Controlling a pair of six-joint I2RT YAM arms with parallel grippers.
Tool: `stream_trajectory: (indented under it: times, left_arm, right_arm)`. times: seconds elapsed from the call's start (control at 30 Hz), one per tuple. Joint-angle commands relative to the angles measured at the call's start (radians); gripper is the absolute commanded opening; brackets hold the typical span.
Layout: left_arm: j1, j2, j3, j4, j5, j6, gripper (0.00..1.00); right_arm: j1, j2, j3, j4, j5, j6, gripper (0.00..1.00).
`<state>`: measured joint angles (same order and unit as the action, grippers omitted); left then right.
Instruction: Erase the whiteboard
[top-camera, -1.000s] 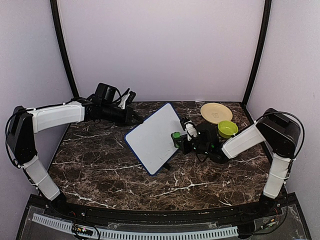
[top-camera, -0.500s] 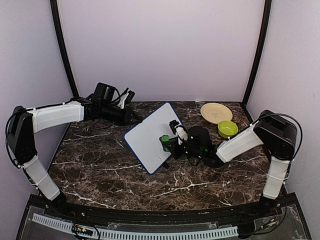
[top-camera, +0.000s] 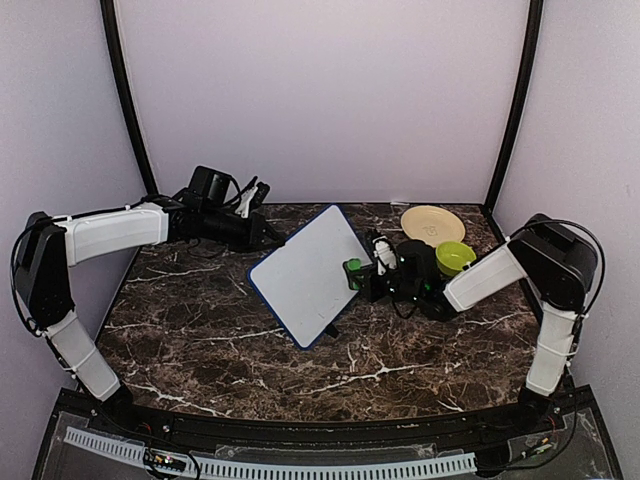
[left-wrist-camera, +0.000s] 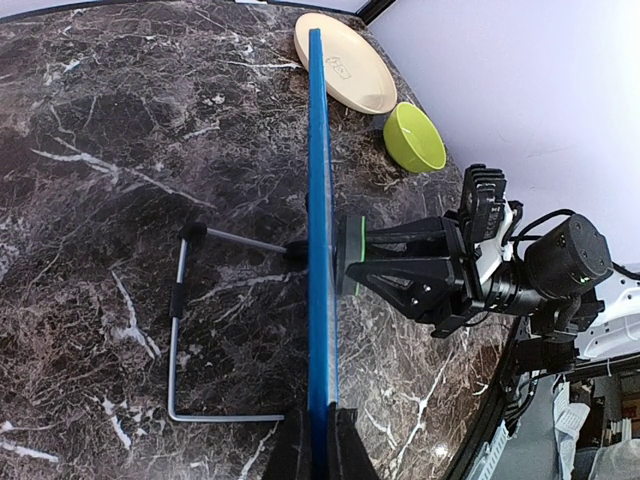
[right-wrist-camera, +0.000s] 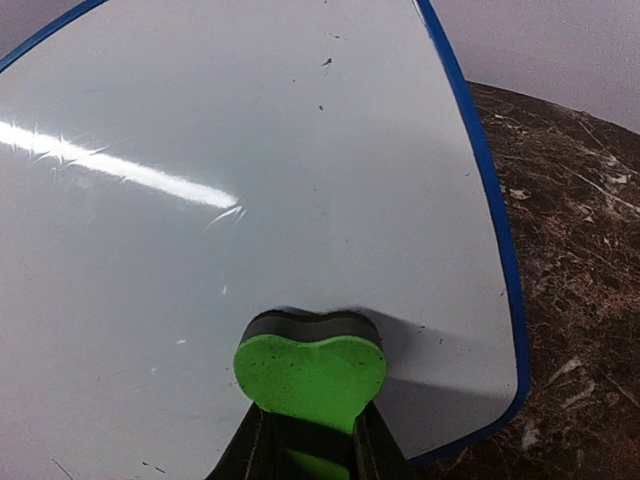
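The whiteboard (top-camera: 303, 277) stands tilted on the marble table, blue-rimmed, its face nearly plain white with a few tiny specks (right-wrist-camera: 250, 150). My left gripper (top-camera: 268, 238) is shut on its upper left edge. The left wrist view shows the board edge-on (left-wrist-camera: 318, 250), pinched between the fingers of that gripper (left-wrist-camera: 318, 450). My right gripper (top-camera: 366, 276) is shut on the green eraser (top-camera: 352, 269). The eraser (right-wrist-camera: 312, 368) has its dark felt side pressed against the board's face near the lower right corner, held by the right gripper (right-wrist-camera: 310, 445).
A bent wire stand (left-wrist-camera: 178, 330) props the board from behind. A cream plate (top-camera: 432, 224) and a lime bowl (top-camera: 455, 257) sit at the back right, just behind my right arm. Dark frame posts stand at both back corners.
My right gripper swept the eraser left across the board's face, then back right to near where it was a second ago. The left arm and the board have held still.
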<state>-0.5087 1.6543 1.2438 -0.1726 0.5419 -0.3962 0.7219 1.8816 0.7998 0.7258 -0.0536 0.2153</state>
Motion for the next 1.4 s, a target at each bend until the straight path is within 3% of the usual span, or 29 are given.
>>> stream_trajectory:
  times: [0.0,0.47,1.1,1.37]
  left_arm:
    - [-0.002,-0.035,-0.010,0.046,0.026,0.007,0.00]
    - [-0.002,-0.041,-0.010,0.048,0.027,0.004,0.00]
    - [-0.002,-0.052,-0.020,0.048,0.018,0.000,0.00]
    - [-0.002,-0.054,-0.023,0.045,0.018,0.007,0.00]
  right_arm:
    - [-0.027,0.019,-0.028,0.059,-0.053,0.024,0.01]
    - [-0.019,0.030,-0.028,0.113,-0.133,0.029,0.01]
    - [0.209,0.053,-0.046,0.178,-0.024,0.017,0.01]
    - [0.218,0.061,-0.048,0.163,0.015,0.015,0.01]
